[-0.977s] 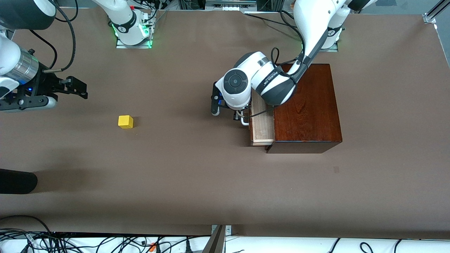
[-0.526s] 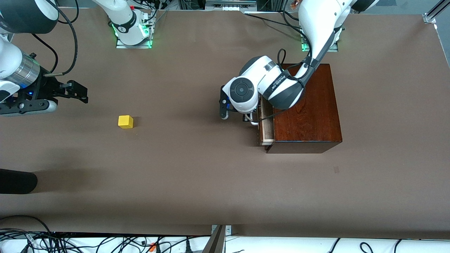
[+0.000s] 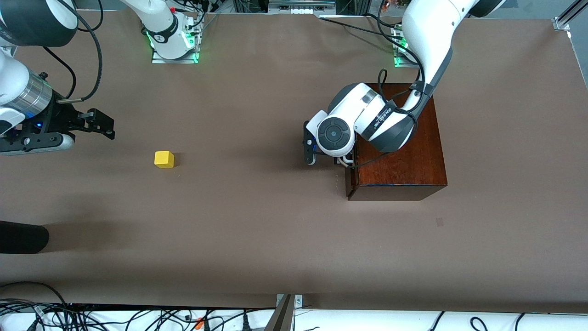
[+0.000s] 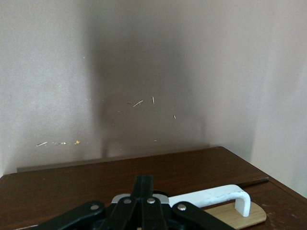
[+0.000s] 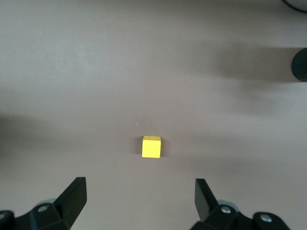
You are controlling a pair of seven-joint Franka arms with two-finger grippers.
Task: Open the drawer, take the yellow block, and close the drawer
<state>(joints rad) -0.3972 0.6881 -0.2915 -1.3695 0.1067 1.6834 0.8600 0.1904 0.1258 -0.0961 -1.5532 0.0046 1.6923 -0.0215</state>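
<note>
The dark reddish-brown box (image 3: 399, 156) stands toward the left arm's end of the table. Its drawer (image 3: 348, 177) is pushed in almost flush. My left gripper (image 3: 342, 161) is at the drawer front, largely hidden under its wrist. In the left wrist view the left gripper (image 4: 144, 184) has its fingers shut together against the white handle (image 4: 216, 195), with pale wood (image 4: 240, 218) under the handle. The yellow block (image 3: 164, 159) lies on the open table toward the right arm's end. My right gripper (image 3: 110, 128) hovers beside it, open and empty. The right wrist view shows the block (image 5: 151, 146) ahead of the right gripper (image 5: 139, 191).
A black rounded object (image 3: 23, 236) juts in at the table edge at the right arm's end, nearer the front camera than the block; it also shows in the right wrist view (image 5: 300, 64). Cables run along the table's near edge.
My left gripper has moved toward the box with the handle, and the drawer has slid from well out to almost flush. The right gripper and the yellow block have barely moved.
</note>
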